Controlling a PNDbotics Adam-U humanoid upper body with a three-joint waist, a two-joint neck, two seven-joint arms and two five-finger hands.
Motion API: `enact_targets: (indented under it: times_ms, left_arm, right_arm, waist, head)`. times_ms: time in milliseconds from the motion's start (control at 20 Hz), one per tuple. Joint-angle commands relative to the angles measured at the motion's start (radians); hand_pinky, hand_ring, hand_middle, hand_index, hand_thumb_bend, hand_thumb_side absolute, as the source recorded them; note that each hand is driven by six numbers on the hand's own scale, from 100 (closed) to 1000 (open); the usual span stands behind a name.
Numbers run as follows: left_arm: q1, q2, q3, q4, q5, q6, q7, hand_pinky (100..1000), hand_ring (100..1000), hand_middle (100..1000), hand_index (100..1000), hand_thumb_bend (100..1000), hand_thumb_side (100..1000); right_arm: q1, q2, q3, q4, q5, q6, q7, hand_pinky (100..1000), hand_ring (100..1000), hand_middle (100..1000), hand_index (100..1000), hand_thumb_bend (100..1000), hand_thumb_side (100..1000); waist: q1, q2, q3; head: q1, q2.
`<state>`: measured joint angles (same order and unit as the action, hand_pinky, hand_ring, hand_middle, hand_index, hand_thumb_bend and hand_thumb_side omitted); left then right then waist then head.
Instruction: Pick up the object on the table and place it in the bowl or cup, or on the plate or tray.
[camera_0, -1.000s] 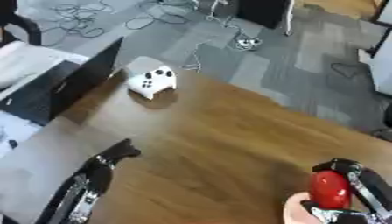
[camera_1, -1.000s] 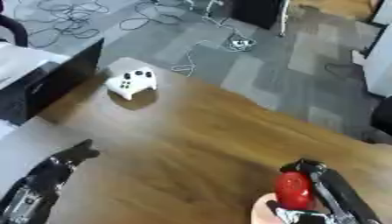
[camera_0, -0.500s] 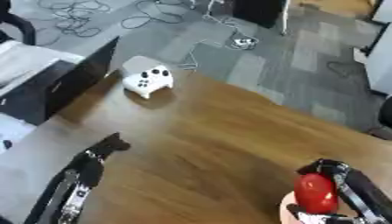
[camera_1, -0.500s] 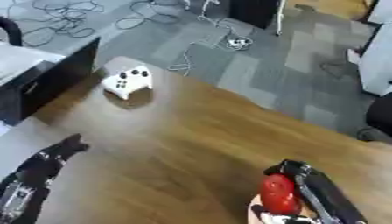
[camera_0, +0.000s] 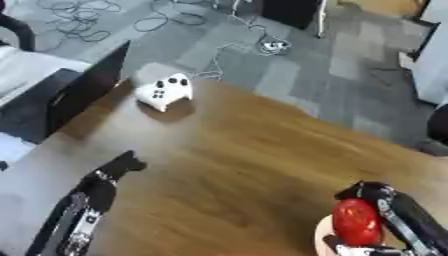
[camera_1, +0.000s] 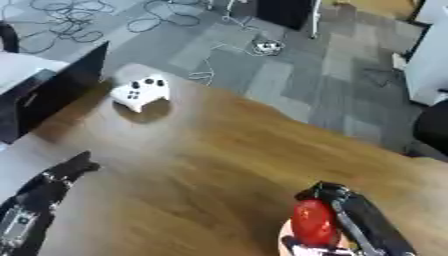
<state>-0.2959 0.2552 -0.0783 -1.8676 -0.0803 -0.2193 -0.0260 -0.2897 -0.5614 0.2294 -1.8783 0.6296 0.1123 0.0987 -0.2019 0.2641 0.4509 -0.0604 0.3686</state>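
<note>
The right hand (camera_0: 398, 220) is curling round a red object (camera_0: 356, 220), holding it just over a pale dish (camera_0: 322, 237) at the desk's (camera_0: 254, 150) near edge. Placing seems under way; the next move calls for lowering and letting go. The left hand (camera_0: 109, 172) is resting idle, fingers relaxed. Farther off, a white game controller (camera_0: 164, 91) is lying well apart, blocking nothing.

Office or lab: wooden table (camera_0: 262, 150), grey carpet tiles (camera_0: 289, 65), loose floor cables (camera_0: 166, 20) (far left), white gamepad (camera_0: 164, 92).
</note>
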Motion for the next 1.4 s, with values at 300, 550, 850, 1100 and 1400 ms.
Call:
enact_targets:
  times_ms: [300,550,850,1100,1400]
  left_arm:
    - [-0.002,0.007,0.01,-0.02,-0.013,-0.002,0.005,980,1000,738,860,180,975]
    - [-0.001,0.003,0.013,-0.023,-0.019,-0.004,0.005,981,1000,737,861,179,977]
    - [0.001,-0.002,0.015,-0.027,-0.027,-0.006,0.006,981,1000,737,861,176,980]
    - [0.002,-0.005,0.014,-0.029,-0.035,-0.007,0.005,983,1000,737,862,175,982]
    - [0.005,-0.007,0.013,-0.03,-0.041,-0.01,0.004,984,1000,737,862,173,984]
  right_arm:
    - [-0.009,0.001,-0.002,-0.022,0.014,-0.005,0.007,446,207,301,444,497,289]
    - [-0.011,0.005,0.002,-0.03,0.013,-0.017,0.011,477,270,347,477,507,317]
    - [-0.014,0.008,0.006,-0.041,0.016,-0.027,0.014,484,276,341,475,507,320]
    - [-0.017,0.011,0.008,-0.039,0.019,-0.03,0.012,483,276,339,477,511,295]
    - [-0.031,0.015,0.011,-0.019,0.021,-0.04,0.015,590,375,471,652,555,407]
  waist:
    - [0.017,-0.002,-0.006]
    - [0.02,0.009,-0.013]
    - [0.025,0.025,-0.021]
    - [0.029,0.037,-0.025]
    - [0.034,0.047,-0.03]
  head:
    - [-0.004,0.011]
    - [-0.007,0.013]
    - [-0.01,0.013]
    - [-0.012,0.015]
    - [-0.015,0.018]
